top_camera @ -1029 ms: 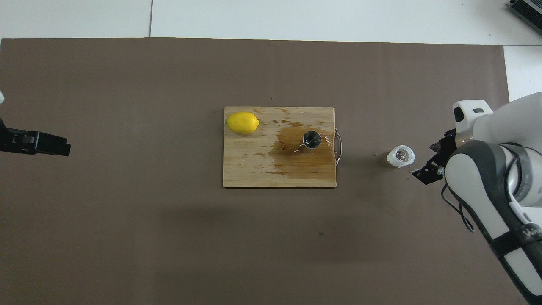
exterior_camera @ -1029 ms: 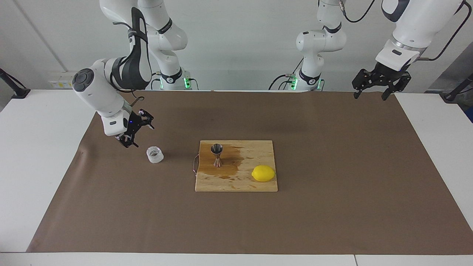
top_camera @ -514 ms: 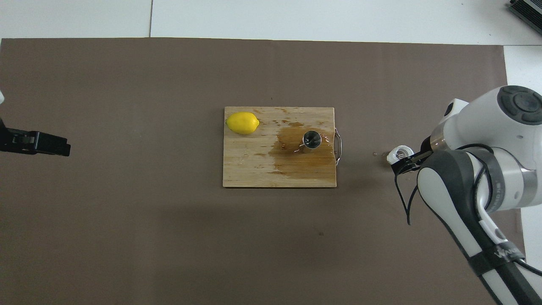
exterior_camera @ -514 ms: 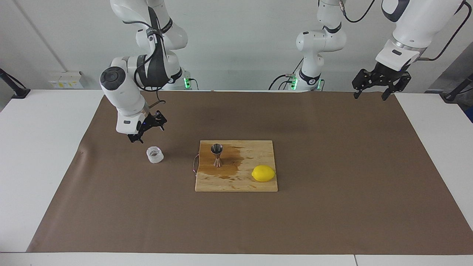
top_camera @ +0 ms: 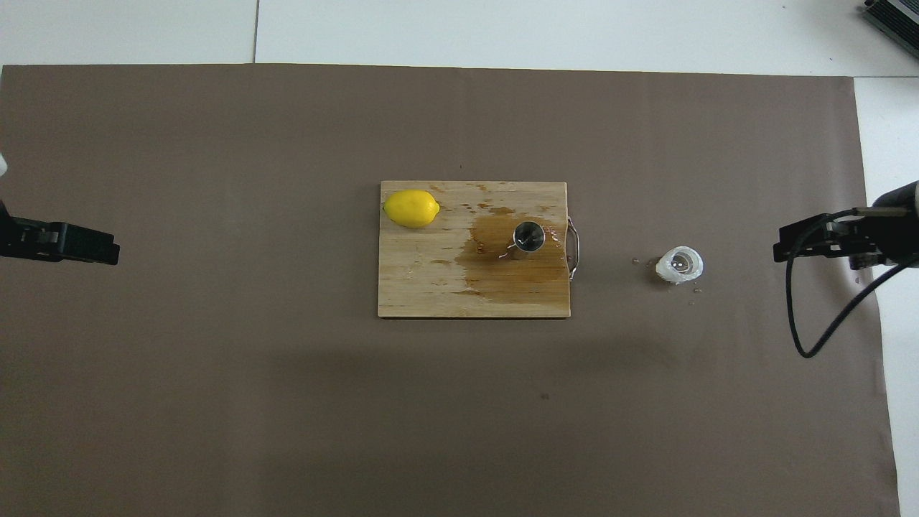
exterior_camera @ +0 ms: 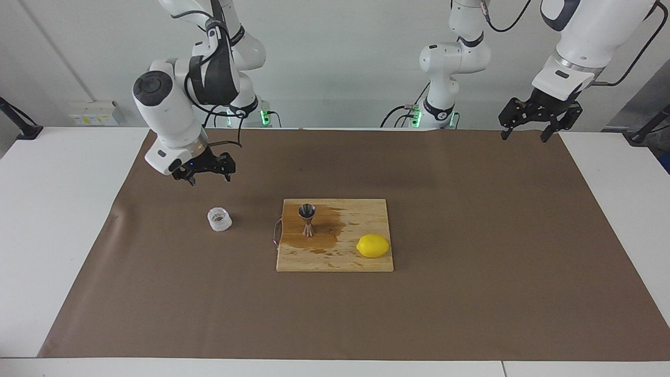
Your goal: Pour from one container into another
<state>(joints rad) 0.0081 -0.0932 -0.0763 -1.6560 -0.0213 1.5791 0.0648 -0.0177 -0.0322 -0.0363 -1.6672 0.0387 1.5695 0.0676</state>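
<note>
On the brown-covered bench [exterior_camera: 471, 209] the small clear glass jar [exterior_camera: 219, 219] is seen standing upright, mouth up, toward the right arm's end, beside the wooden board [exterior_camera: 340, 262] and apart from it. The steel jigger [exterior_camera: 307, 220] is found upright on that board, at the end nearest the jar, in a brown wet patch, and a lemon [exterior_camera: 373, 245] is laid at the board's other end. The right end effector [exterior_camera: 208, 175] is held in the air, released and empty, its fingers spread and pointed down. In the facing view the jar is placed at about five o'clock from it; in the overhead view the right end effector [top_camera: 797, 244] is shown at about three o'clock from the jar [top_camera: 680, 264], well apart. The left end effector [exterior_camera: 526, 128] is kept waiting over the bench's edge at the left arm's end, likewise released and empty. The right arm is judged much the nearer to the jar, so any next grasp would fall to it. The jar is squat and round, with its axis vertical, so no side is favoured for a grip. From the jar the jigger is reached along the bench's length toward the left arm's end.
</note>
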